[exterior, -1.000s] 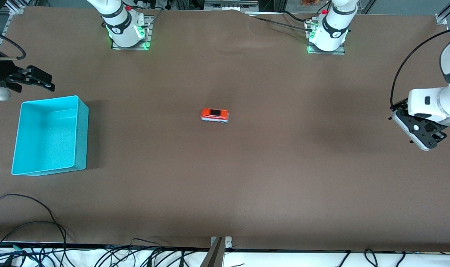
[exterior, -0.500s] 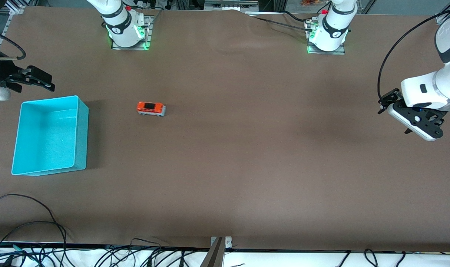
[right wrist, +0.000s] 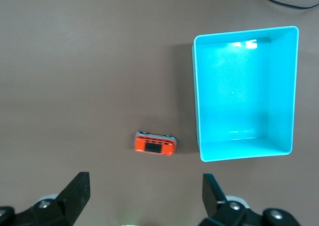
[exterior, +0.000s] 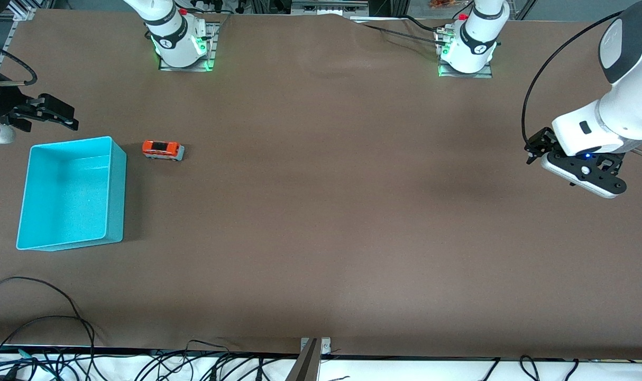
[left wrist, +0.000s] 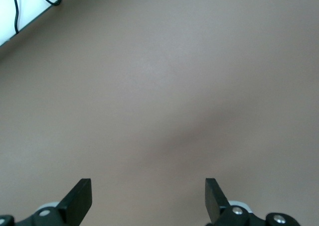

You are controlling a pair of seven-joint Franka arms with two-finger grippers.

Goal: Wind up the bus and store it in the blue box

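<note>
The small orange bus stands on the brown table, a short gap from the blue box, beside the box's corner that is farther from the front camera. The box is empty. Both show in the right wrist view, the bus next to the box. My right gripper is open and empty, up in the air at the right arm's end of the table, near the box's farther edge. My left gripper is open and empty over bare table at the left arm's end; its wrist view shows mostly tabletop.
Loose black cables lie along the table's front edge near the right arm's end. A metal bracket sits at the middle of that edge. The two arm bases stand along the farther edge.
The bus has rolled from the table's middle toward the right arm's end and now stands beside the box. The left gripper has drifted toward the middle and its base. The right arm has not moved.
</note>
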